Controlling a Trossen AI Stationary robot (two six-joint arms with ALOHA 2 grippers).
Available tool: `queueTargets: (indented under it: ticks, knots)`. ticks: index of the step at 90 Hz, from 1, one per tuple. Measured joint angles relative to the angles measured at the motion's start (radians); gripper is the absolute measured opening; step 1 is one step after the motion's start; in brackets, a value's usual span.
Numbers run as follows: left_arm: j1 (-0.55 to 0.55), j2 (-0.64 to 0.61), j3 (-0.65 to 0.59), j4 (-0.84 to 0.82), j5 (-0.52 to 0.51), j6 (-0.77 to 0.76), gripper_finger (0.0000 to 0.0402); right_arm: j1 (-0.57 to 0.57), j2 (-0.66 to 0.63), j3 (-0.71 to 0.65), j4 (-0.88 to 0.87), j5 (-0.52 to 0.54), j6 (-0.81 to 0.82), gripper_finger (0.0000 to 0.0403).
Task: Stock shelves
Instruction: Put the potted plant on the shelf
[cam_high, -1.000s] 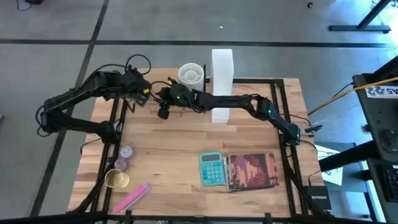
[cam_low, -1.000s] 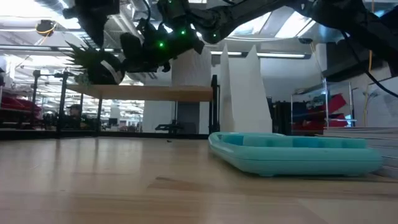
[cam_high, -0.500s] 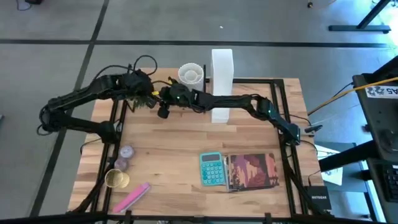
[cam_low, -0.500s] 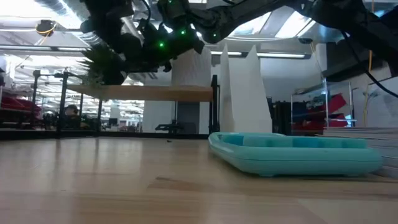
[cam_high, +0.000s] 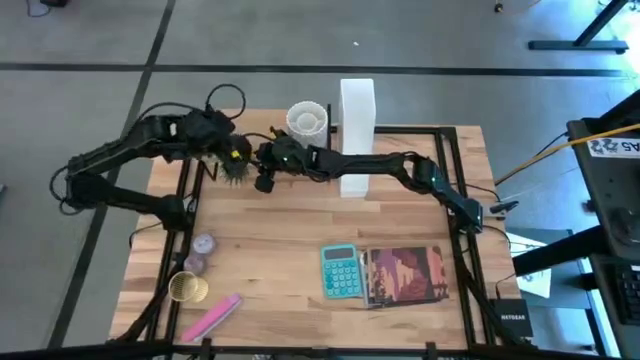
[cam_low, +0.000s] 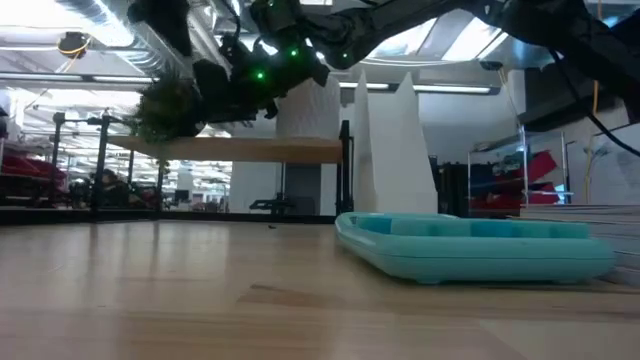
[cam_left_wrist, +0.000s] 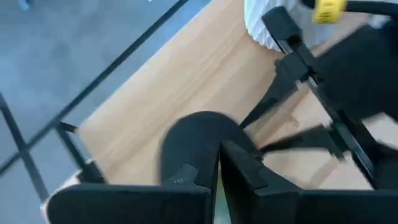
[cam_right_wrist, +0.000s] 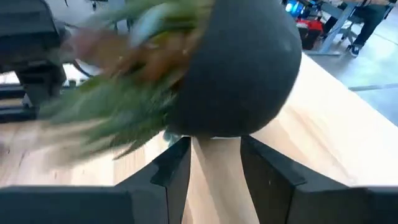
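Note:
A small artificial plant, green spiky leaves (cam_right_wrist: 112, 93) in a round black pot (cam_right_wrist: 239, 68), hangs in the air above the left end of the shelves (cam_low: 270, 150), a light-wood board on black posts at the table's far side. My left gripper (cam_high: 232, 160) is shut on the plant (cam_high: 236, 172). My right gripper (cam_high: 262, 180) is open right beside it, with the pot's round bottom just ahead of its two fingers. A white ribbed cup (cam_high: 307, 120) stands on the shelves next to a tall white file box (cam_high: 357, 135). My left gripper is shut on the plant from above. A thin green strip (cam_left_wrist: 215, 186) shows between its closed fingers, and the black pot (cam_left_wrist: 189, 140) lies just beyond their tips. The plant hangs clear of the shelf board (cam_low: 165, 105). I cannot tell whether my right gripper touches the pot.
On the table's near half lie a teal calculator (cam_high: 340, 272) and a book (cam_high: 405, 275). At the near left are a gold cup (cam_high: 187, 288), a pink item (cam_high: 212, 318) and small purple things (cam_high: 202, 243). Black frame bars (cam_high: 190, 185) run along both table sides.
My left gripper has carried the plant a little toward my right gripper. The plant has turned about: its leaves pointed toward the table's left with the pot showing, and now it shows as a green clump in the low view.

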Motion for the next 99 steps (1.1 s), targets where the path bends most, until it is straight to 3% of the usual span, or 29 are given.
queueTargets:
  ticks: [16, 32, 47, 60, 68, 84, 99]
  knots:
    - [-0.019, 0.001, 0.027, -0.129, -0.027, 0.126, 0.0010, 0.018, -0.013, 0.000, -0.054, 0.014, -0.074, 0.0127]
    - [-0.026, 0.015, -0.031, -0.176, 0.017, 0.087, 0.0048, 0.025, -0.021, 0.000, -0.074, 0.050, -0.077, 0.0127]
    - [-0.112, 0.013, -0.067, -0.219, 0.065, -0.053, 0.0060, 0.066, -0.025, 0.000, -0.158, 0.051, -0.147, 0.0127]
    - [-0.278, 0.020, -0.072, -0.218, 0.057, -0.183, 0.0060, 0.161, -0.040, 0.001, -0.242, 0.043, -0.255, 0.0127]
    - [-0.396, 0.034, -0.091, -0.215, 0.060, -0.339, 0.0060, 0.212, -0.040, 0.000, -0.333, 0.039, -0.297, 0.0127]
    - [-0.525, 0.052, -0.245, -0.260, 0.081, -0.668, 0.0060, 0.242, -0.022, -0.027, -0.394, 0.050, -0.258, 0.0127]
    - [-0.527, 0.058, -0.432, -0.239, 0.055, -0.818, 0.0060, 0.194, 0.000, -0.100, -0.257, 0.042, -0.177, 0.0127]
